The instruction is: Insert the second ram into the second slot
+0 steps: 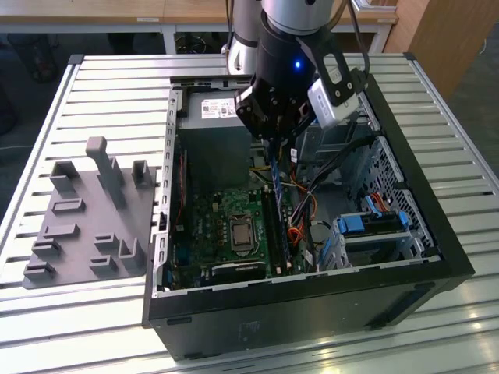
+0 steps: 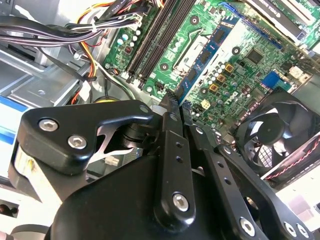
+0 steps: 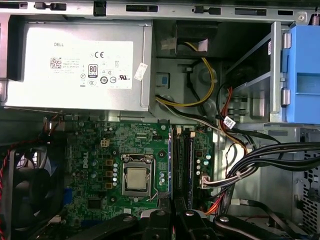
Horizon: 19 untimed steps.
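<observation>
Where the open PC case [image 1: 312, 292] turns its near wall to the exterior view, the green mobo [image 1: 207, 226] lies just behind, w/ the CPU socket [image 1: 241, 232] mid-board. Just to the exterior view's right of the socket is the second ram [image 1: 277, 195] [image 2: 205, 55]: a thin blue stick standing on edge, dark chips along one face. Its long axis runs near-to-far, parallel w/ the black slots [image 1: 288, 241] right beside it. Can't tell if it's seated. The gripper [image 1: 273, 148] comes from above, jaws pinched tight on the stick. Farther back sits the grey PSU [image 1: 214, 109].
</observation>
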### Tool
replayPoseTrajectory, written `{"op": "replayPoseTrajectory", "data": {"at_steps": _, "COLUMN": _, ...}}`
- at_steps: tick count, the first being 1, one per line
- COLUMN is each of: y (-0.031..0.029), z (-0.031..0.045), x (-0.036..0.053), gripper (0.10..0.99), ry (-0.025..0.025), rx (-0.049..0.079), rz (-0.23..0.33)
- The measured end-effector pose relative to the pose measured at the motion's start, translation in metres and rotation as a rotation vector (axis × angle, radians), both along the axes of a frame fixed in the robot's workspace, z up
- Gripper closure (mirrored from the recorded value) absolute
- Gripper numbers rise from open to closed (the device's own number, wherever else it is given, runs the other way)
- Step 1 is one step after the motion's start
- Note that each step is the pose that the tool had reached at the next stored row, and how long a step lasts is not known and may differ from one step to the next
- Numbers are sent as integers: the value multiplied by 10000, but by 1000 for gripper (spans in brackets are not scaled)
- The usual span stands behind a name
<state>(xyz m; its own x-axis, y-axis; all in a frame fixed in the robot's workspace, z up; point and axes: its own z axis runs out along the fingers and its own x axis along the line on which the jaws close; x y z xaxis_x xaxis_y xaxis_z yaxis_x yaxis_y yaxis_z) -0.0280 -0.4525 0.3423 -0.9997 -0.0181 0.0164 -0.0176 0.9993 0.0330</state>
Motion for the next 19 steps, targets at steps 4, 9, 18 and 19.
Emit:
{"op": "replayPoseTrajectory", "data": {"at_steps": 4, "y": 0, "z": -12, "x": 0, "gripper": 949, "ry": 0, "rx": 2, "rz": 0}}
{"op": "replayPoseTrajectory", "data": {"at_steps": 9, "y": 0, "z": -32, "x": 0, "gripper": 949, "ry": 0, "rx": 1, "rz": 0}}
{"op": "replayPoseTrajectory", "data": {"at_steps": 18, "y": -1, "z": -65, "x": 0, "gripper": 949, "ry": 0, "rx": 0, "rz": 0}}
{"op": "replayPoseTrajectory", "data": {"at_steps": 19, "y": -1, "z": -68, "x": 0, "gripper": 949, "ry": 0, "rx": 0, "rz": 0}}
